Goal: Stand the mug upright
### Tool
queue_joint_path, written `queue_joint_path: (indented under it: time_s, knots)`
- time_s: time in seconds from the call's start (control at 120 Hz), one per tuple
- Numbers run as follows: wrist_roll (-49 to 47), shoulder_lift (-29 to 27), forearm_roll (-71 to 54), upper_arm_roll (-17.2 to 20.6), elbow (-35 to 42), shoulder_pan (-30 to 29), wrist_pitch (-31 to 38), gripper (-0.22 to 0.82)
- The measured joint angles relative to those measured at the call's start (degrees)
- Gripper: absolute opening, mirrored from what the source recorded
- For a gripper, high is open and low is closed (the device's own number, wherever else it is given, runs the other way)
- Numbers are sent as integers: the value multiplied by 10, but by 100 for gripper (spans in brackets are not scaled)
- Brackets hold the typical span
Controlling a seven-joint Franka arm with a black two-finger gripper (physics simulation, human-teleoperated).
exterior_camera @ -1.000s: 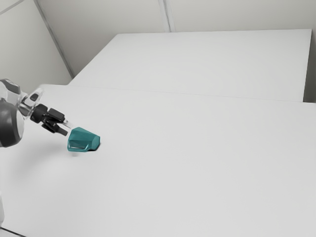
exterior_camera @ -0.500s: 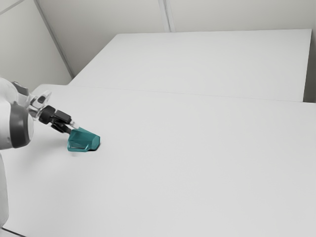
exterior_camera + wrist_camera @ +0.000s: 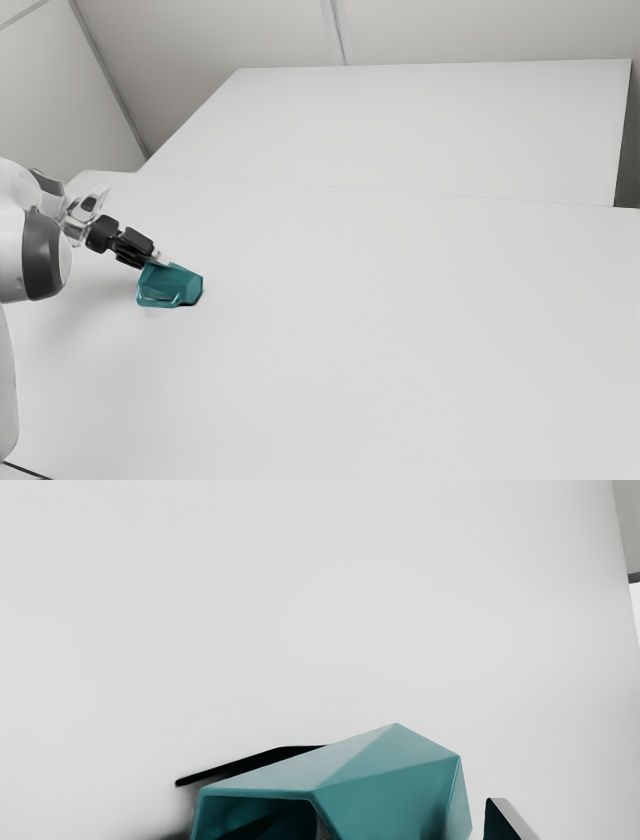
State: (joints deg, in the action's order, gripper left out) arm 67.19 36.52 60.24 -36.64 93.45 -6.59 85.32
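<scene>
OK so, biggest thing first: the table (image 3: 400, 350) is your working surface, and your arm (image 3: 28, 250) leans in from the exterior view's left. The teal mug (image 3: 173, 285) is lying on its side on the table, near that same side, so it's not upright yet. Its dark opening (image 3: 240, 817) looks roughly turned toward the arm's side.

Your gripper (image 3: 162, 261) is right at the mug, open, with nothing held. One finger (image 3: 493, 825) stands outside the mug with a small gap. I can't tell exactly how wide the spread is, or whether the other finger is inside the opening.

IMO you're lining up the grab here. I'd check that both fingers really straddle a wall before you close, cos those slanted facets could slide out of a shallow pinch. Close gently and even up that gap so you don't shove the mug along. Then lift a touch and tip it slowly, mouth up, leaving room for the base to swing under. Let go only once the base sits flat.
</scene>
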Motion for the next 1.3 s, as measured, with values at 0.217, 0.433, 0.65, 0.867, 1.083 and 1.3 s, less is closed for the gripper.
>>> queue_joint_path:
  time_s: [0.217,0.433,0.65,0.867,1.083,1.3]
  knots:
    - [4,-2,6,0,0,1,-10,4]
    - [8,-5,9,3,0,3,-20,-8]
    - [10,-21,10,8,6,11,-24,-13]
    - [9,-55,11,7,14,28,-27,-14]
    - [-3,-116,-24,22,25,50,-4,-14]
    - [-33,-182,-138,65,47,69,66,-14]
